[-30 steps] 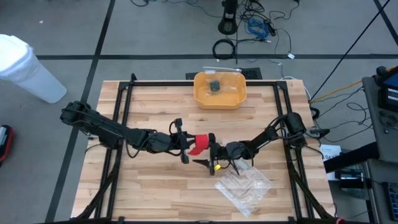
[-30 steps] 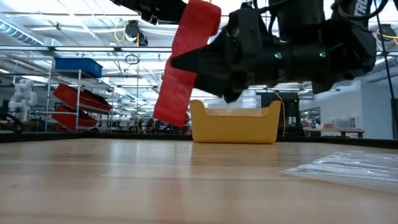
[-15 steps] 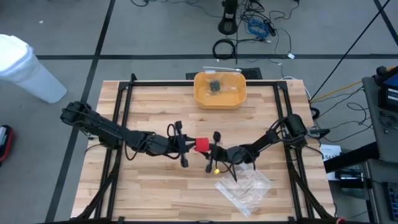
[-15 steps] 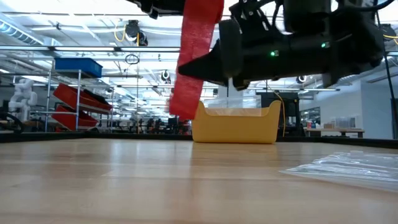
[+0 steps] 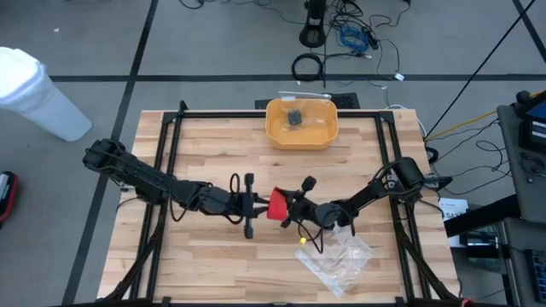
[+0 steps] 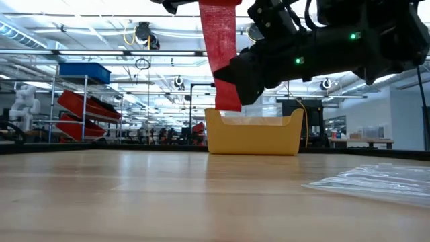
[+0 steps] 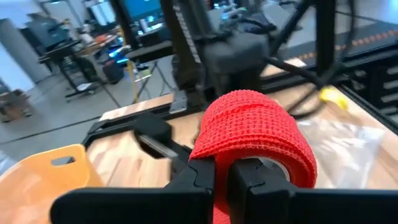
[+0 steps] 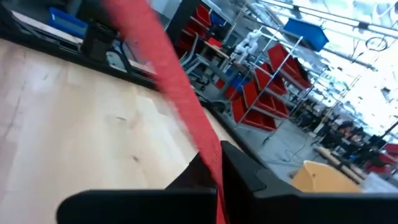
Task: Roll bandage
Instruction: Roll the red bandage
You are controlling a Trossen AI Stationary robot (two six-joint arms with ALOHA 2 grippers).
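The red bandage [image 5: 277, 205] hangs in the air over the middle of the table, between my two grippers. Its upper end is a loose roll [image 7: 252, 127] at my left gripper [image 5: 261, 205], which is shut on it. From there a flat strip [image 6: 220, 47] runs down to my right gripper [image 5: 290, 210], which is shut on the strip's lower part. In the low view the strip ends well above the tabletop. My left gripper has the wall of the roll [image 7: 219, 199] pinched between its two fingers, with the loop of bandage arching over the fingertips [image 7: 202, 177]. The fingers come level from the table's left. The roll is lifted clear. My right gripper pinches the flat strip [image 8: 210, 155] between its two fingers, near the strip's lower end [image 6: 230, 101]. The fingers come from the table's right, across the strip. The strip runs straight from them up to the roll, clear of the table.
A yellow bin [image 5: 301, 122] with a small dark object inside stands at the middle of the far edge. A clear crinkled plastic bag [image 5: 334, 256] lies at the near right, just beyond my right gripper. Black frame rails run along the table's sides.
My right gripper has shut on the hanging strip and moved slightly toward the left gripper. My left gripper has turned about its own axis. The strip, which hung slanted and loose, now runs straighter between the two grippers.
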